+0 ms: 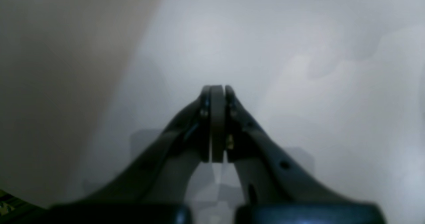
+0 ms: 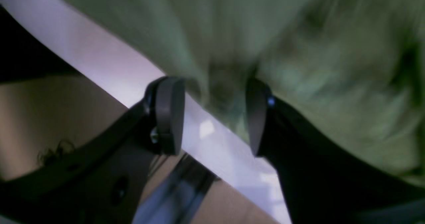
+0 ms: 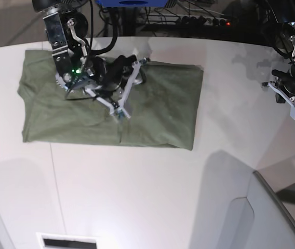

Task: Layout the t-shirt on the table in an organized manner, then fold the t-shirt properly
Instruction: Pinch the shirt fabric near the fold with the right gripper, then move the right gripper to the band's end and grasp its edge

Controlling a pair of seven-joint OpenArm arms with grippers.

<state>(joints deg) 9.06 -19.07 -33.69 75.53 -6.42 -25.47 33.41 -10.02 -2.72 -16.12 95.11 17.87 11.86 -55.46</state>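
One olive t-shirt [image 3: 111,106] lying on the white surface [image 3: 152,192], partly folded, long axis left to right in base view. Right gripper [image 3: 120,111] directly over it, jaws apart, a cloth ridge between them in wrist view only. Left gripper [image 1: 217,124] well apart, jaws together, empty.

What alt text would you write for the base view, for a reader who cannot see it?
An olive t-shirt lies folded into a rough rectangle on a white table, with the right hand reaching down onto its middle. The left hand hangs apart over bare table at the picture's right edge.
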